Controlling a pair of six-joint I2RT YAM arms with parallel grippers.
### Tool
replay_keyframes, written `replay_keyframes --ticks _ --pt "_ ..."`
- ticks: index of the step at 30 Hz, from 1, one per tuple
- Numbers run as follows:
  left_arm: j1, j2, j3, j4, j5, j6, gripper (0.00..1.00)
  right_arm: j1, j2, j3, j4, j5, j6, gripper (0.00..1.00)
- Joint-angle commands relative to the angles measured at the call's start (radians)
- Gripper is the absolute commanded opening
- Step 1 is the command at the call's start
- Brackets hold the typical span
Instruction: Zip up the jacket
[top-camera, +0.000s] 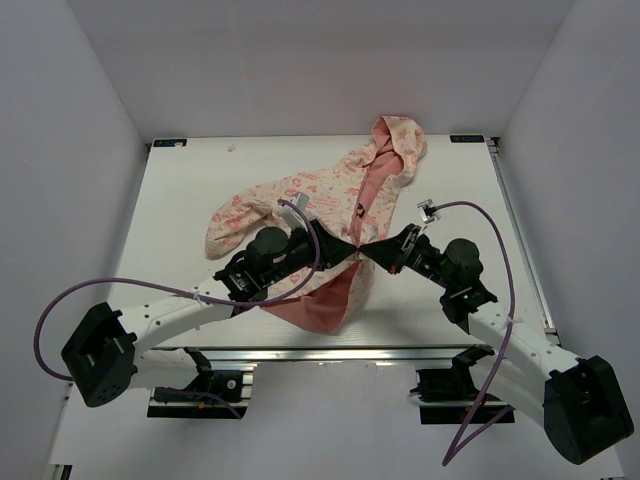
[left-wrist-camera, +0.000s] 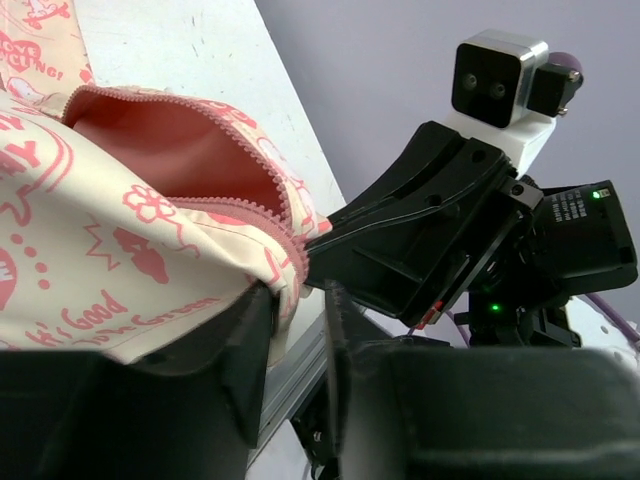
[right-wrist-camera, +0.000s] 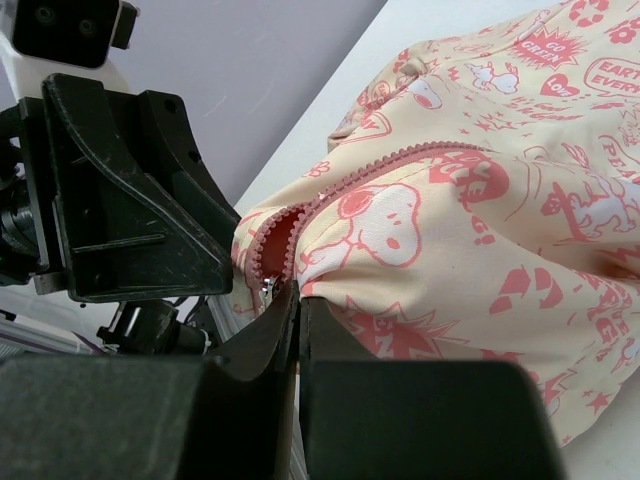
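Pinching the jacket (top-camera: 300, 195) along its zipper, right claw faces left claw.

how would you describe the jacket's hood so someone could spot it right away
On the white table, a cream jacket with pink print lies spread across the middle. Its hood is the rounded part nearest the far edge, right of centre. Unlike the flat sleeve on the left, it cups open to show plain salmon lining.

- My left arm (top-camera: 170, 310) and right arm (top-camera: 510, 345): white links, black joint housings.
- Purple cables (top-camera: 60, 305) loop off both.
- My black, angular fingers (left-wrist-camera: 240, 370); a white two-lens camera block (left-wrist-camera: 500, 75); small green lights (left-wrist-camera: 597, 194).
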Motion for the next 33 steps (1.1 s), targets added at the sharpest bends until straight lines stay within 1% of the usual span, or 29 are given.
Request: replay_keyframes --ticks 1,3,8,10,11,14,15,17,18,20,21,24,27,33 --pt "-0.007 -0.007 0.035 -0.016 0.009 0.014 0.32 0.007 -0.028 0.045 0.018 0.014 -0.021 0.00" --pt "-0.009 -0.013 0.027 -0.016 0.003 0.014 0.30 0.007 -0.029 0.046 0.015 0.018 -0.020 0.00" --pt "-0.007 -0.016 0.030 -0.024 0.009 0.031 0.31 0.007 -0.025 0.046 0.029 0.015 -0.001 0.00" --pt "-0.007 -0.010 0.036 -0.027 0.020 0.038 0.35 0.007 -0.023 0.049 0.040 0.015 0.002 0.00" --pt "-0.007 -0.009 0.041 -0.029 0.038 0.044 0.41 0.007 -0.023 0.050 0.040 0.020 0.005 0.00" --pt "-0.007 0.000 0.047 -0.047 0.046 0.052 0.44 0.007 -0.026 0.059 0.038 0.028 0.008 0.00" --pt "-0.007 0.002 0.049 -0.052 0.047 0.052 0.42 0.005 -0.028 0.061 0.038 0.028 0.008 0.00" --pt "-0.009 0.002 0.047 -0.058 0.050 0.054 0.32 0.007 -0.028 0.065 0.037 0.029 0.008 0.00" --pt "-0.009 0.001 0.047 -0.059 0.049 0.052 0.21 0.007 -0.029 0.065 0.034 0.029 0.008 0.00" --pt "-0.007 0.001 0.049 -0.064 0.046 0.052 0.09 0.007 -0.032 0.065 0.031 0.031 0.009 0.00" --pt "-0.007 -0.001 0.050 -0.066 0.041 0.049 0.00 0.007 -0.034 0.065 0.028 0.034 0.009 0.00" --pt "-0.009 -0.009 0.041 -0.058 0.030 0.048 0.00 0.007 -0.040 0.064 0.026 0.046 0.011 0.00" --pt "-0.007 -0.018 0.012 -0.007 0.041 0.051 0.00 0.007 -0.045 0.062 0.044 0.072 0.023 0.00" --pt "-0.007 0.017 0.036 -0.081 0.090 0.094 0.00 0.007 -0.020 0.084 0.106 0.121 0.079 0.00"
